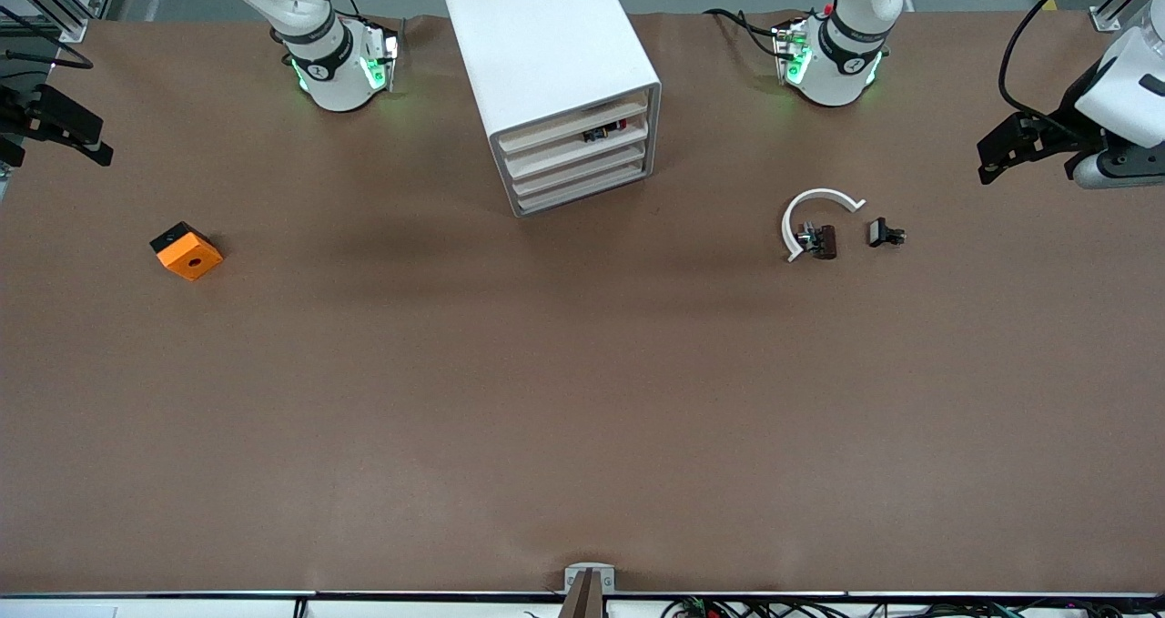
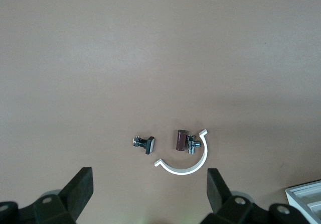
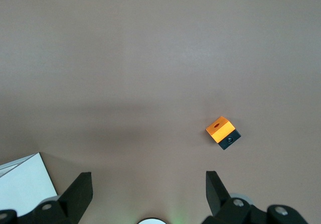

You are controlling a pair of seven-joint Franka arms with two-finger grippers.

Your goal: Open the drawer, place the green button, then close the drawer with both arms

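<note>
Saw white four-drawer plastic cabinet [image 1: 555,81] seemingly shut, no green button discernible, fitting start or finish alike, with left gripper [image 2: 149,186] and right gripper [image 3: 148,188] spread wide, empty, waiting over opposite ends of the brown counter [image 1: 546,418].

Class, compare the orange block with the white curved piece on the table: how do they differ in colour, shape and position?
The orange block is orange over a black part; the curved piece is all white. The block is a solid box with a small hole in its orange face; the curved piece is a thin open arc. The block lies alone toward the right arm's end; the curved piece lies toward the left arm's end, around a small brown part. Both rest on the brown table, touched by neither end effector.
</note>
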